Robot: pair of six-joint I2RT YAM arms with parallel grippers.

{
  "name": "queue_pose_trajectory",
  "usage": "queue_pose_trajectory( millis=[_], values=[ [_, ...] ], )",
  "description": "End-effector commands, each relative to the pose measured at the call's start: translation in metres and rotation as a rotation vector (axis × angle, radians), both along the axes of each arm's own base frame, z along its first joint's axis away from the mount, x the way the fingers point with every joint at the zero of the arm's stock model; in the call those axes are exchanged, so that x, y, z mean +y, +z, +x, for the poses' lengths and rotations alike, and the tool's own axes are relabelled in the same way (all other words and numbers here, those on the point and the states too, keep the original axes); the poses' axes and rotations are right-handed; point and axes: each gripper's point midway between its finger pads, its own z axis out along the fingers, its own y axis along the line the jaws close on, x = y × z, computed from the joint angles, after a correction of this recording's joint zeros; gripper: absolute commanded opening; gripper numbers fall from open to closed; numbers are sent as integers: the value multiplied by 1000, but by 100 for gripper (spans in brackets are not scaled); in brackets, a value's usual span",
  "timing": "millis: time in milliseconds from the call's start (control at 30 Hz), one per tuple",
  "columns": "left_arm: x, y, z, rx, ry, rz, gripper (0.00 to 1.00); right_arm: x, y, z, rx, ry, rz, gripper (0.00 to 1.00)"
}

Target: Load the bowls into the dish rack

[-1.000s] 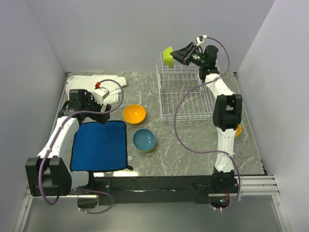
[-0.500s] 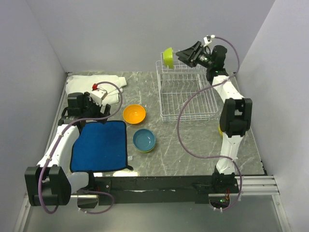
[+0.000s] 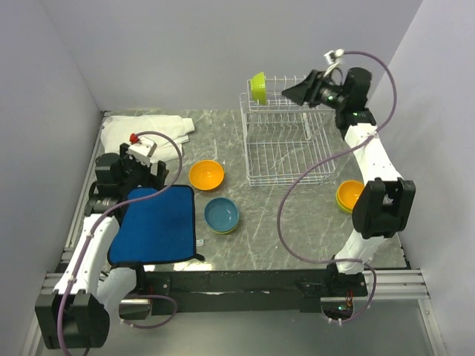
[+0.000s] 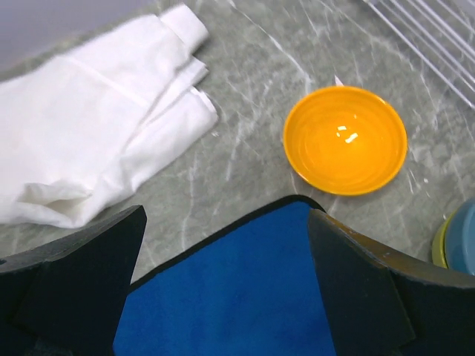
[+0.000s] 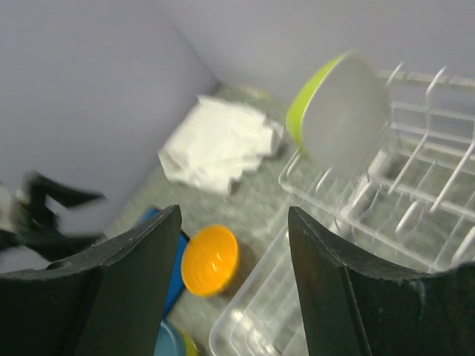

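Note:
A lime green bowl stands on edge in the upper shelf of the white dish rack; it also shows in the right wrist view. My right gripper is open and empty, just right of it. An orange bowl sits on the table, also in the left wrist view. A blue bowl rests in a yellow one. Another orange and yellow stack sits right of the rack. My left gripper is open and empty over the blue mat's far edge.
A blue cloth mat lies at the front left. A crumpled white cloth lies at the back left. Grey walls close in the back and both sides.
My right gripper has let go of the lime green bowl, left in the rack's upper shelf, and drawn back to the right. My left arm has risen a little.

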Motion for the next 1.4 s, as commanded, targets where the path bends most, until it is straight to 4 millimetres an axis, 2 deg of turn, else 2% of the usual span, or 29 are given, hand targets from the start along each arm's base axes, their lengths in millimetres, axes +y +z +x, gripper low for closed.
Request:
queue_pose_trajectory(
  millis=[0,67,100,133,167,200,233,267,333,400,433,500,567,600,633,700,833,900,1133,1367],
  values=[
    [23,31,0,-114,162,-7,97,59,-29,-68,-144,134,-420,67],
    [36,44,-6,-154,233,-26,97,81,-43,-91,-243,175,-620,66],
    [50,46,-8,-153,289,-36,97,86,-56,-98,-220,169,-688,66],
    [55,49,-11,-150,310,-39,97,114,-69,-120,-229,244,-714,63],
    [59,38,-17,-90,330,-37,97,122,-73,-127,-254,268,-742,61],
    [67,41,-18,-64,364,-42,97,129,-80,-133,-261,294,-760,59],
    [72,32,-18,-13,391,-39,97,148,-91,-146,-276,351,-780,56],
    [75,20,-23,57,415,-38,97,154,-96,-147,-293,361,-813,56],
    [84,23,-25,77,468,-63,97,177,-115,-156,-302,405,-887,57],
    [89,23,-29,69,507,-89,97,194,-124,-157,-335,421,-922,59],
    [91,32,-32,28,521,-96,97,203,-132,-150,-327,409,-942,61],
    [95,38,-37,11,555,-103,97,219,-141,-149,-304,371,-986,62],
    [99,44,-42,8,622,-157,97,237,-155,-139,-276,317,-1054,61],
    [100,44,-46,25,634,-162,97,241,-164,-142,-251,332,-1086,61],
    [99,45,-48,26,637,-169,97,253,-171,-136,-244,335,-1100,58],
    [102,46,-55,18,658,-185,97,266,-177,-138,-234,338,-1090,57],
    [118,39,-66,33,747,-154,97,282,-192,-143,-216,319,-1100,56],
    [122,44,-69,22,767,-147,97,283,-199,-140,-196,285,-1109,56],
    [122,60,-73,-4,769,-160,97,302,-225,-142,-210,257,-1167,58],
    [120,55,-79,3,771,-152,97,321,-245,-146,-215,292,-1198,66]
  ],
)
